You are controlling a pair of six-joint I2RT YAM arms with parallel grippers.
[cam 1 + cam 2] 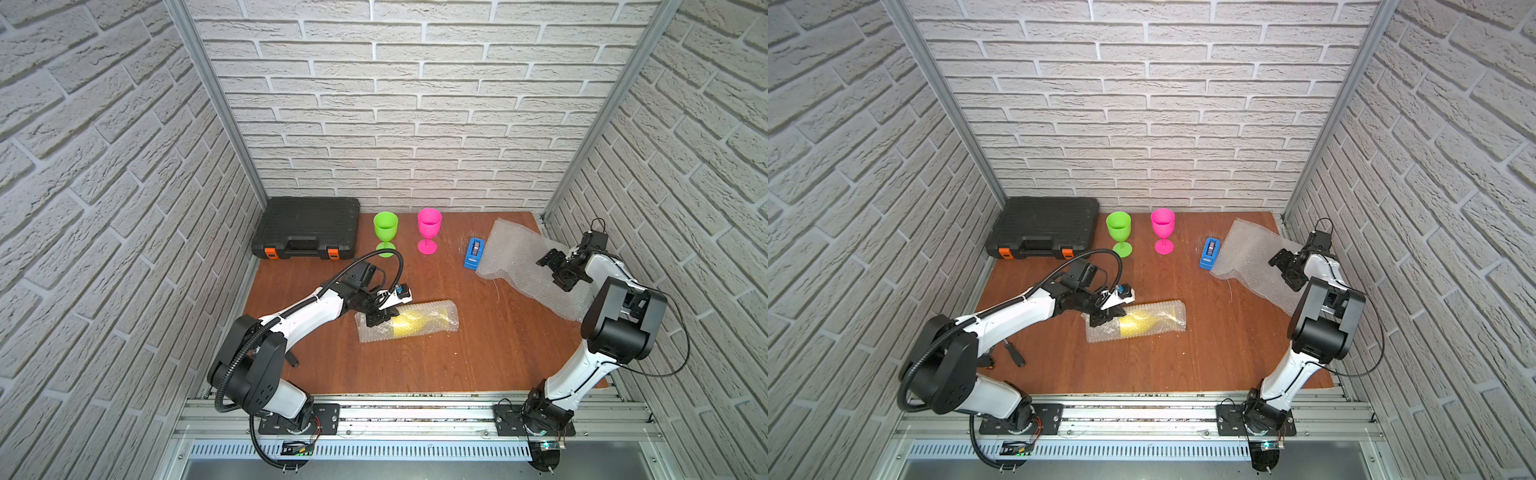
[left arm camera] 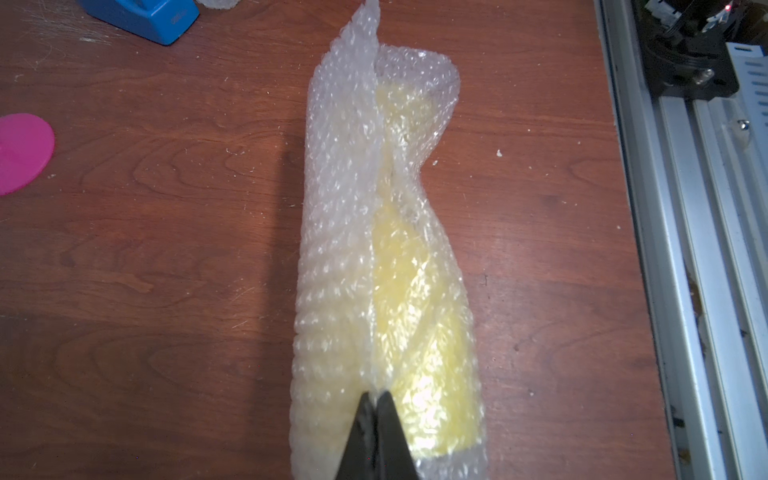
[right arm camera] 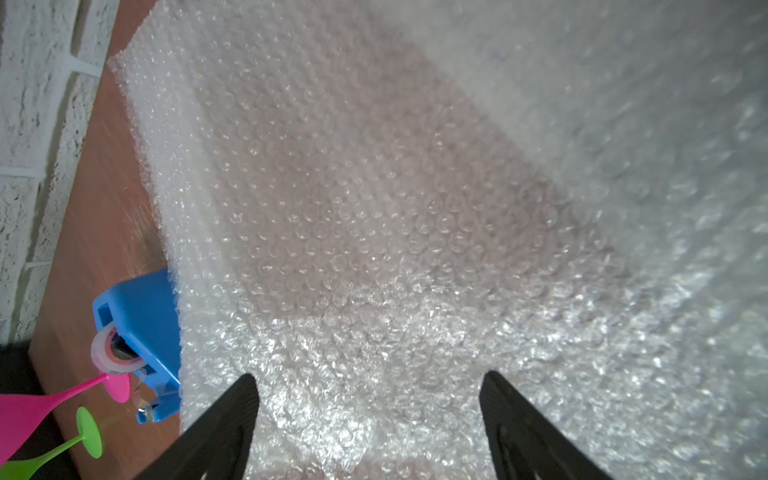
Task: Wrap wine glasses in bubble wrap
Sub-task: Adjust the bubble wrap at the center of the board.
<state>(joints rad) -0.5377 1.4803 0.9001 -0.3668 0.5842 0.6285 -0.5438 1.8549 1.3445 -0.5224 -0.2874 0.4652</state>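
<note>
Green goblet [image 1: 385, 226], pink goblet [image 1: 429, 224], yellow goblet [image 1: 409, 325] — whitish, bubble-dotted wrap [image 1: 368, 334].

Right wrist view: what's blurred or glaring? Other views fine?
Right wrist view: clear bubble wrap sheet blurs farther off, glares white near the fingers; left wrist view: sharp, dark shadow beside the wrapped yellow plastic goblet; top views: even light, sharp.
</note>
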